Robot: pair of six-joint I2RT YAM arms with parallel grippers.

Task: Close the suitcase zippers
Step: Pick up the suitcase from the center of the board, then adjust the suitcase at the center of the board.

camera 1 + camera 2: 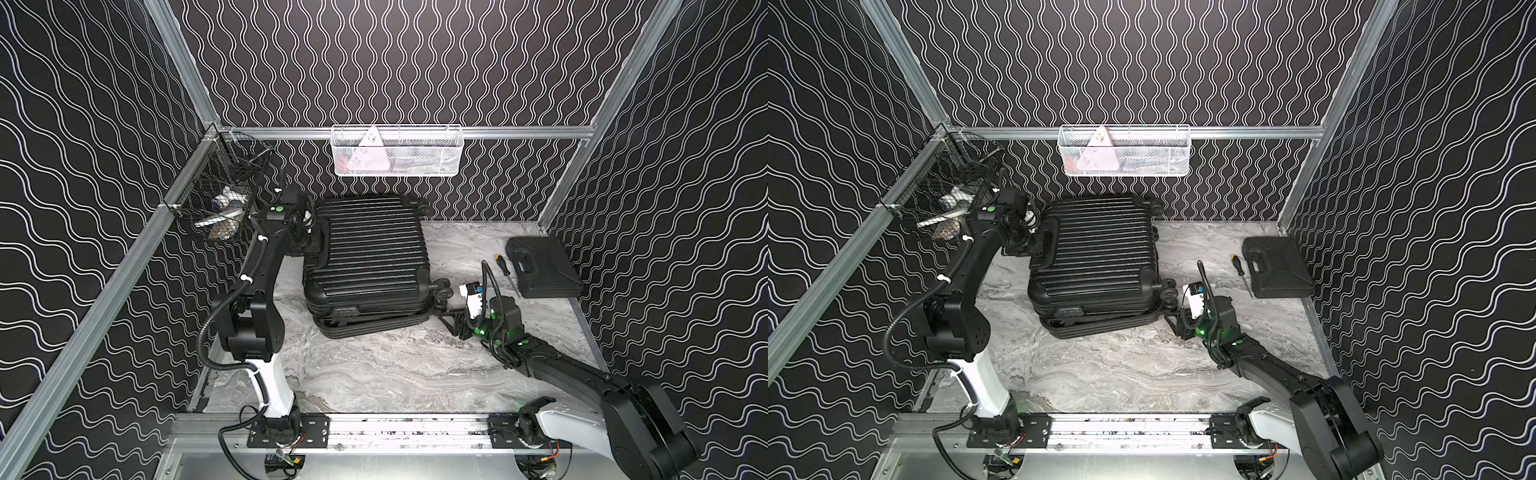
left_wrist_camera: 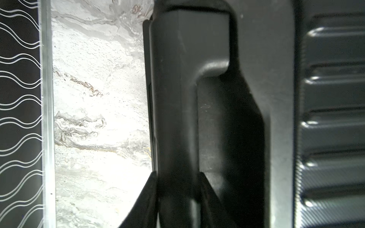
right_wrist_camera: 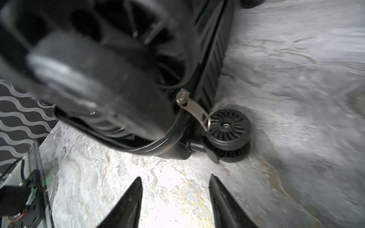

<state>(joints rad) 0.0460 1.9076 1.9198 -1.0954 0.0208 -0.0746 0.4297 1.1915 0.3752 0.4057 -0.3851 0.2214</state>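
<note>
The suitcase (image 1: pixel 365 257) lies flat on the bench (image 1: pixel 395 365), left of centre and toward the far wall, ribbed black shell facing up. Its 2 shells do not sit square: the lower one juts out along the near edge, with a dark gap between them. In both top views the left claw (image 1: pixel 312 245) is at the case's left end. The right claw (image 1: pixel 449 320) sits low on the bench just off the near right corner, beside a double wheel (image 1: pixel 442 291). Only the left wrist view shows the grip: 2 dark fingers (image 2: pixel 146 197) press on either side of the bar of the handle (image 2: pixel 175 98), so the left claw is clamped on it. Only the right wrist view shows the zippers (image 3: pixel 156 144), a thin black track curving round the corner. From it 1 silver pull (image 3: pixel 192 109) hangs toward the wheel, and a dark gap runs between the upper shell and the track (what lies inside is too dark to make out). There the right claw's fingers (image 3: pixel 126 203) stand apart over bare bench, holding nothing and short of the pull. The bench is grey-white marbled stone. The walls (image 1: pixel 415 62) are black with white wavy lines, framed by aluminium rails. A white wire basket (image 1: pixel 397 151) hangs on the far wall and a black wire basket (image 1: pixel 216 199) in the far left corner. At the far right lies a flat black tool case (image 1: pixel 544 268), with a screwdriver (image 1: pixel 505 270) just left of it.
</note>
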